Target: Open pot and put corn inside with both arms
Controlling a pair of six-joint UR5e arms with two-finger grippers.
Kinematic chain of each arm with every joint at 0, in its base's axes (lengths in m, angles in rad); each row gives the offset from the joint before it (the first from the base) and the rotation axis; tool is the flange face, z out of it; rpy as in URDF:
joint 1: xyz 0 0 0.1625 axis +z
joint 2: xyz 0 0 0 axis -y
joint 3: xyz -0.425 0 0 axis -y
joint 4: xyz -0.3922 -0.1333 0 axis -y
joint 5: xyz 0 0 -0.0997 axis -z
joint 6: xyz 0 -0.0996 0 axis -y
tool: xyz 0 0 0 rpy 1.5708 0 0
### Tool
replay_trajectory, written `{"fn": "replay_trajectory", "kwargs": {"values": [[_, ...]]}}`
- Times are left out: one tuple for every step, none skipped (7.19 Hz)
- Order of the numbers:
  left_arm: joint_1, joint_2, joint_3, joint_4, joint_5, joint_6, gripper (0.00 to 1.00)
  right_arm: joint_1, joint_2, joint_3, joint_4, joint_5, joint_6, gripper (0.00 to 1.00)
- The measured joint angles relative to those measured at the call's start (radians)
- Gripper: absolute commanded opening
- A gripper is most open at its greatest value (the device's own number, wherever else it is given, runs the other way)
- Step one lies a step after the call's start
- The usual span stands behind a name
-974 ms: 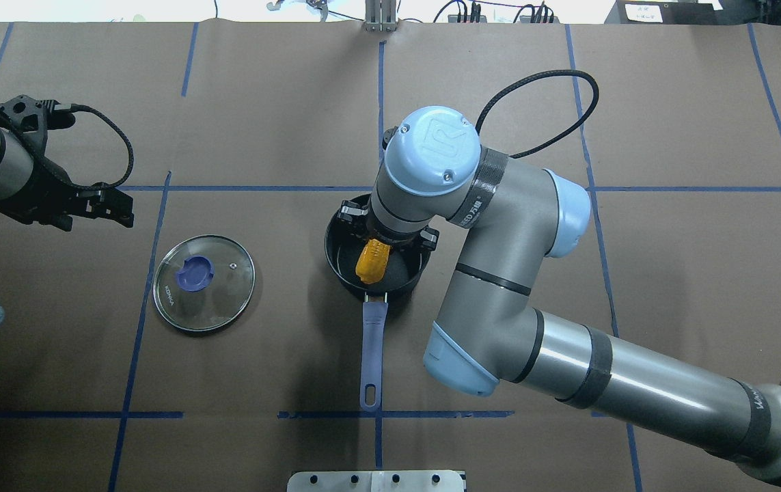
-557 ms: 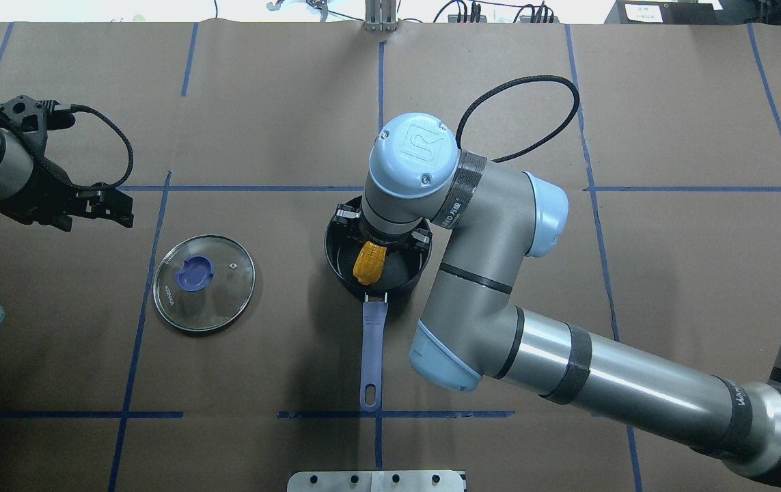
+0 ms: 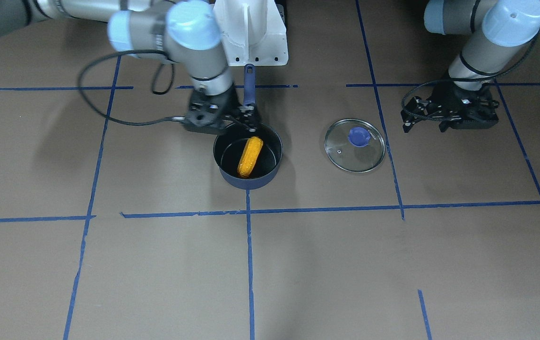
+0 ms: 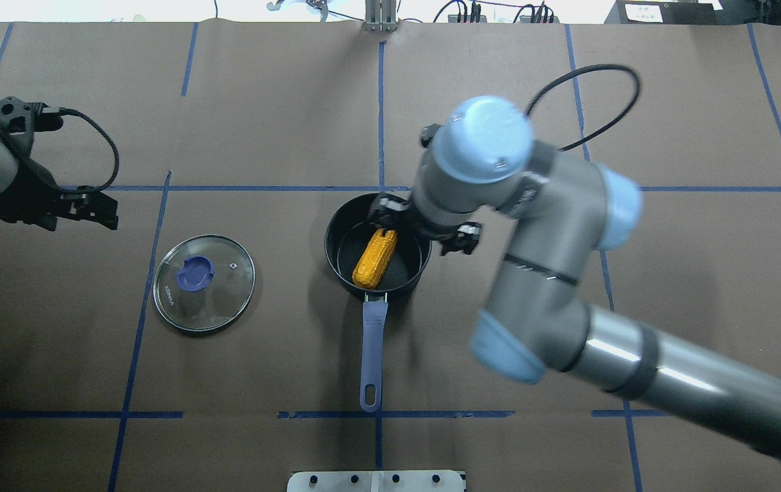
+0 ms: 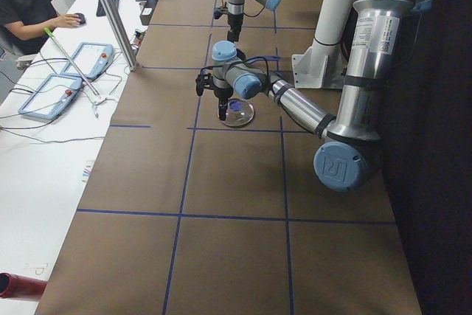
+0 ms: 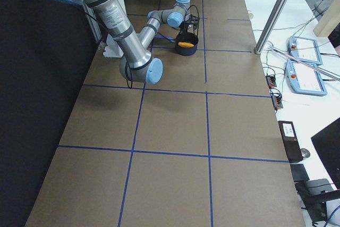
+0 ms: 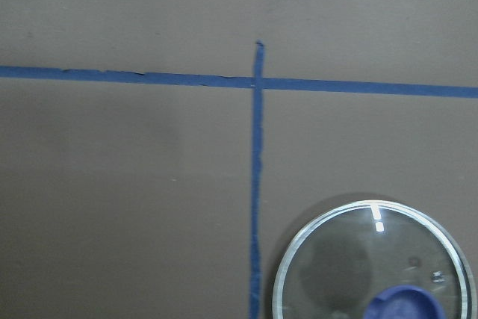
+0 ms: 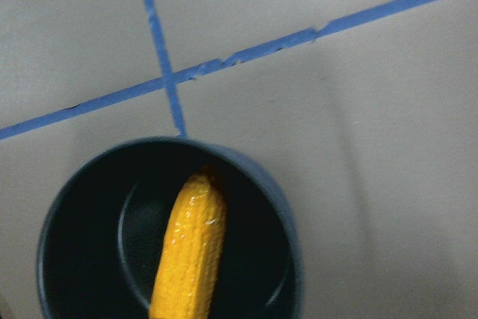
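The dark navy pot (image 4: 333, 265) stands open at the table's middle, its lavender handle (image 4: 373, 342) pointing toward the robot. The corn (image 4: 374, 258) lies tilted inside it, also seen in the front view (image 3: 250, 156) and the right wrist view (image 8: 190, 252). My right gripper (image 4: 424, 227) is open and empty, hovering over the pot's far right rim. The glass lid (image 4: 203, 283) with its blue knob lies flat on the table left of the pot. My left gripper (image 4: 98, 209) is open and empty, above the table beyond the lid's far left.
Blue tape lines (image 4: 260, 188) grid the brown table cover. The white robot base (image 3: 251, 33) stands just behind the pot's handle end. The right arm's black cable (image 4: 588, 102) loops over the table beyond the pot.
The right gripper has let go of the corn, which now lies in the pot, and the arm has moved slightly to the right. The left gripper has drifted slightly left.
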Motion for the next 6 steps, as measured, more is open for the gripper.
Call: {"fn": "replay_trajectory", "kwargs": {"values": [[-0.042, 0.04, 0.0, 0.002, -0.005, 0.097, 1.0, 0.11, -0.14, 0.114, -0.001, 0.098, -0.106, 1.0], [-0.103, 0.081, 0.004, 0.005, -0.023, 0.215, 1.0, 0.233, -0.27, 0.183, -0.002, 0.194, -0.248, 1.0], [-0.186, 0.117, 0.014, 0.02, -0.044, 0.358, 1.0, 0.374, -0.4, 0.21, -0.002, 0.289, -0.46, 1.0], [-0.278, 0.136, 0.022, 0.073, -0.055, 0.522, 1.0, 0.501, -0.501, 0.198, -0.003, 0.356, -0.689, 1.0], [-0.378, 0.139, 0.026, 0.165, -0.064, 0.704, 1.0, 0.613, -0.58, 0.163, -0.004, 0.389, -0.906, 1.0], [-0.472, 0.139, 0.028, 0.256, -0.101, 0.852, 1.0, 0.703, -0.646, 0.138, -0.015, 0.402, -1.083, 1.0]]}}
